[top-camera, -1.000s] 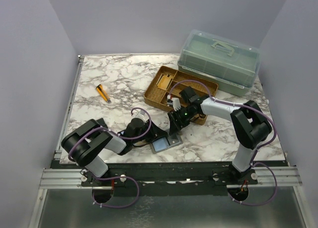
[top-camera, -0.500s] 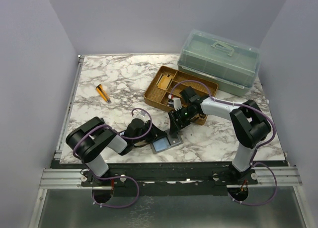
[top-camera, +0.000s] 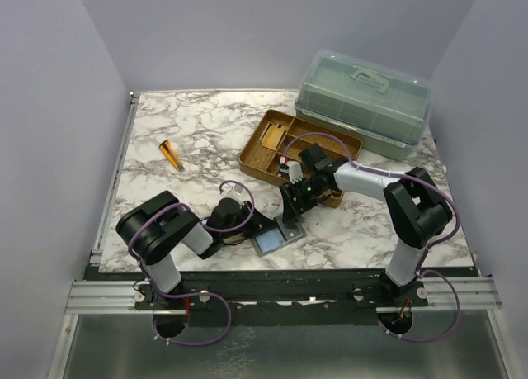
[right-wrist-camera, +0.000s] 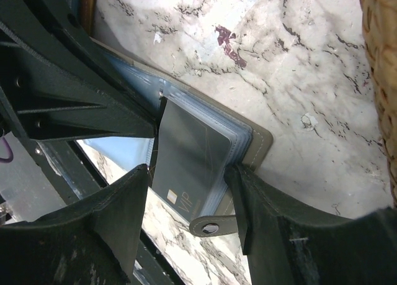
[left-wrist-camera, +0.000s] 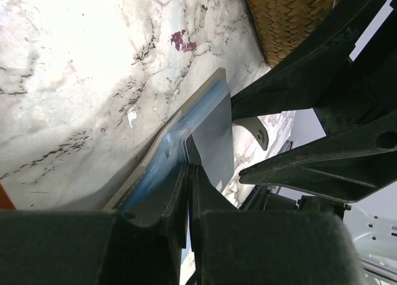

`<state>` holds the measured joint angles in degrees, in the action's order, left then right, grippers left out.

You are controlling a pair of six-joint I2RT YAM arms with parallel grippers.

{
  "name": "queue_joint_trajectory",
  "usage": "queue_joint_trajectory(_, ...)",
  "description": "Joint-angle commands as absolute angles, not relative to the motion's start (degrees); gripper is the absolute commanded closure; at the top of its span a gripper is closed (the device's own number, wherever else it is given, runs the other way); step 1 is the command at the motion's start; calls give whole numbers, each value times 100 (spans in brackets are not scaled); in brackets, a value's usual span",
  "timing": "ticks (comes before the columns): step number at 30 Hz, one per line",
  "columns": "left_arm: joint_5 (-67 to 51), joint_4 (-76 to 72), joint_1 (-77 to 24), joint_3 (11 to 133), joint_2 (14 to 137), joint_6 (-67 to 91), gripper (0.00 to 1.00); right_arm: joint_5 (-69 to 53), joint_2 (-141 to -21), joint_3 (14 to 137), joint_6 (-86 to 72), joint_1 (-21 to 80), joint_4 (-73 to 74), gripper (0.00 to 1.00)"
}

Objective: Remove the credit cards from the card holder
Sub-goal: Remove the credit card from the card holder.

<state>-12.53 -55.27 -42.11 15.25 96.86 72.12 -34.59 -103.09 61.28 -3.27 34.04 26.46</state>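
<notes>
Over the marble surface (top-camera: 198, 131) the left arm (top-camera: 177, 230) lies folded low and the right arm (top-camera: 367, 179) reaches inward and down, the left claw (left-wrist-camera: 188, 173) pinched nearly shut on a blue flap of the open card holder (top-camera: 271, 239) at the near edge, the right claw (right-wrist-camera: 189, 179) part-open astride its dark card (right-wrist-camera: 186, 151) marked VIP.

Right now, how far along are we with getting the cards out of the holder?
Done: the bifold card holder with blue-grey sleeves lies open on the marble table, pinched by the shut jaws of the left gripper. In hand: the jaws of the right gripper stand apart on either side of a dark card marked VIP, which sits in its sleeve. Left: every removal; I see no card lying loose.
</notes>
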Motion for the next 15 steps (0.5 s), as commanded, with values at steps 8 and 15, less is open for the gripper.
queue_joint_trajectory(8,-1195,-5546,-4255,1468,10039,7066,94,-3391,-10221,5955,-118,3463,2585,38)
queue_joint_trajectory(15,-1202,-5656,-4247,1420,10148,7076,96,-3871,-10035,5921,-129,3463,2549,41)
